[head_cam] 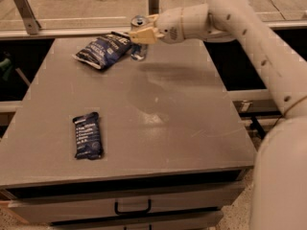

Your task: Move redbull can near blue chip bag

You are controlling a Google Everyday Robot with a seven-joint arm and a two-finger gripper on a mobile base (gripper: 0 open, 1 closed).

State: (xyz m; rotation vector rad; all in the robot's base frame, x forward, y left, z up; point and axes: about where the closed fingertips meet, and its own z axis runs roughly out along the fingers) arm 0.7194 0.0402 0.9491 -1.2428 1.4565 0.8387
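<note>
The end effector (pixel 140 36), with pale tan fingers (pixel 145 34) on a white wrist, sits just to the right of the blue chip bag (pixel 102 49), near the far edge of the desk (pixel 182 109). Its fingers are closed around the upper body of the redbull can (pixel 138 52), gripping it from the side. The can stands upright in that grip. Its silver top shows above the fingers and its blue and silver lower part shows below them.

The can is just beside the bag's right end, so close that the two look almost in contact. I cannot tell whether they actually touch, or whether the can's base rests on the desk or hangs just above it.

The bag itself is a puffy, crinkled dark blue packet with white lettering. It lies flat and at a slant, with its right end further back than its left.

From the end effector, the thick white arm (pixel 249 28) runs off to the right of the bag. It then bends and comes down towards the near right corner, where it fills that side of the view.

A smaller flat dark blue bar wrapper (pixel 87 135) lies well apart from the bag, towards the near left part of the grey desk top. Below the near edge of the desk, a drawer front carries a dark handle (pixel 133 208).
</note>
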